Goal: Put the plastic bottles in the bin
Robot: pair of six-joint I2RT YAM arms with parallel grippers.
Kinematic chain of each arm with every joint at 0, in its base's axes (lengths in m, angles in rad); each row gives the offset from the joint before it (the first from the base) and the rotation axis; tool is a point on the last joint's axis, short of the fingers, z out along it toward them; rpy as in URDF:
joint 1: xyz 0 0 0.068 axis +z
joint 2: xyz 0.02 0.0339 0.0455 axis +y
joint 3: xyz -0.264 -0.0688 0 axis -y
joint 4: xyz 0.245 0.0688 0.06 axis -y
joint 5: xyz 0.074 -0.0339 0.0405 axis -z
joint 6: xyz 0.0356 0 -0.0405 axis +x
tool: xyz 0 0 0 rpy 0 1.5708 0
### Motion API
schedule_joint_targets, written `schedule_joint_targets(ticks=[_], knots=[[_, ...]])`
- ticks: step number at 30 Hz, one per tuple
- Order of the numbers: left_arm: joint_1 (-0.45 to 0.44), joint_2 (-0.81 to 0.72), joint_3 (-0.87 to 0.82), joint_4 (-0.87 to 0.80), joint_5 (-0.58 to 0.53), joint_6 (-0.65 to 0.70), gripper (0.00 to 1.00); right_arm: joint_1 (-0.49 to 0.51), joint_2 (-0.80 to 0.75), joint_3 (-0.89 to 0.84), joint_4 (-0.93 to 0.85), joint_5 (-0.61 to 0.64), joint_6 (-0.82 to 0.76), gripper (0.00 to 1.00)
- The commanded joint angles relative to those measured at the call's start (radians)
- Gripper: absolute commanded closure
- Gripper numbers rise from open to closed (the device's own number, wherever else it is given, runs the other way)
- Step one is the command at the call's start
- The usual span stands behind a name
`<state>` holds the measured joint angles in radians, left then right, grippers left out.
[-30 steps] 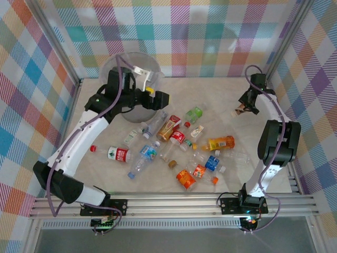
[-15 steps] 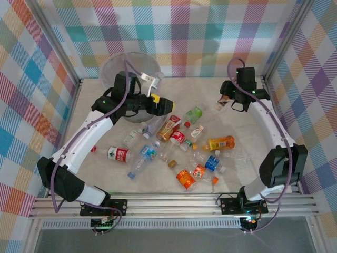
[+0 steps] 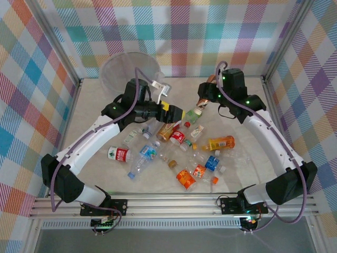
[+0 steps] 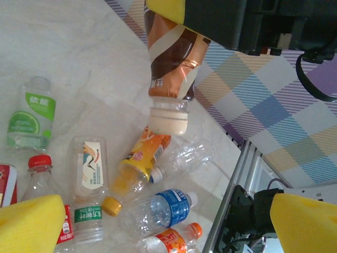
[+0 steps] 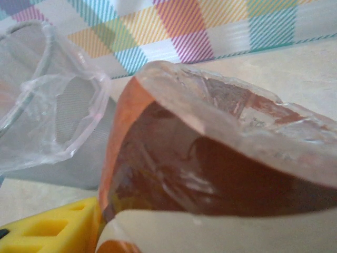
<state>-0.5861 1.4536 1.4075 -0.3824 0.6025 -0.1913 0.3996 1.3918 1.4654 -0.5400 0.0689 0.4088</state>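
The right hand (image 3: 206, 96) is clamped on a brown-labelled bottle (image 4: 171, 63) and holds it clear of the tabletop (image 3: 152, 182), above the far middle, with the white cap pointing down. This bottle hangs just to the right of the left hand (image 3: 177, 113) and well apart from the bin (image 3: 113, 74), which stands at the far-left corner of the tabletop. The left hand has its jaws wide apart and grips nothing. Its yellow fingers (image 4: 29, 226) frame the loose plastic bottles (image 3: 178, 138) lying on their sides around the middle of the tabletop, among them a green-labelled bottle (image 4: 31, 113) and a blue-labelled bottle (image 4: 171, 205). In the left wrist view, the upper part of the held bottle is cut off by the frame edge and covered by the right hand. In the right wrist view, the bottle is so near the lens that its cap and label print cannot be made out. In the top view, the left arm covers the lower wall of the bin, and the overlapping clear bottles cannot be counted exactly.
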Motion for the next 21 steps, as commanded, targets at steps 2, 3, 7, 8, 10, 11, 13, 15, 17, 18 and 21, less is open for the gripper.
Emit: schedule_joint_targets(ticks=[2,3,7,8,10,11,13,15,17,18,21], knots=[[-0.010,-0.017,-0.008,0.028,0.032,0.004,0.00,0.034,-0.017,0.047,0.004,-0.037,0.021,0.38],[-0.018,-0.029,-0.011,0.021,0.008,0.016,0.00,0.046,-0.012,0.060,-0.002,-0.033,0.022,0.38],[-0.026,-0.062,-0.034,0.045,-0.024,0.020,0.00,0.099,-0.007,0.101,-0.021,-0.022,0.015,0.38],[-0.026,-0.063,-0.033,0.044,-0.027,0.020,0.00,0.109,-0.008,0.106,-0.021,-0.022,0.017,0.38],[-0.026,-0.066,-0.032,0.040,-0.021,0.019,0.00,0.135,-0.010,0.111,-0.010,-0.016,0.022,0.38],[-0.026,-0.069,-0.034,0.045,-0.014,0.015,0.00,0.146,-0.007,0.116,-0.010,-0.011,0.022,0.38],[-0.026,-0.077,-0.042,0.063,-0.010,-0.001,0.00,0.168,-0.004,0.137,-0.015,-0.002,0.023,0.38],[-0.027,-0.081,-0.045,0.072,-0.008,-0.011,0.00,0.183,-0.002,0.145,-0.012,0.006,0.023,0.38],[-0.025,-0.082,-0.048,0.086,0.010,-0.020,0.00,0.193,-0.005,0.147,-0.006,0.009,0.027,0.38],[-0.026,-0.077,-0.048,0.088,0.019,-0.023,0.01,0.197,-0.007,0.145,-0.001,0.012,0.031,0.38],[-0.026,-0.065,-0.049,0.096,0.042,-0.039,0.02,0.207,-0.014,0.138,0.010,0.005,0.039,0.38]])
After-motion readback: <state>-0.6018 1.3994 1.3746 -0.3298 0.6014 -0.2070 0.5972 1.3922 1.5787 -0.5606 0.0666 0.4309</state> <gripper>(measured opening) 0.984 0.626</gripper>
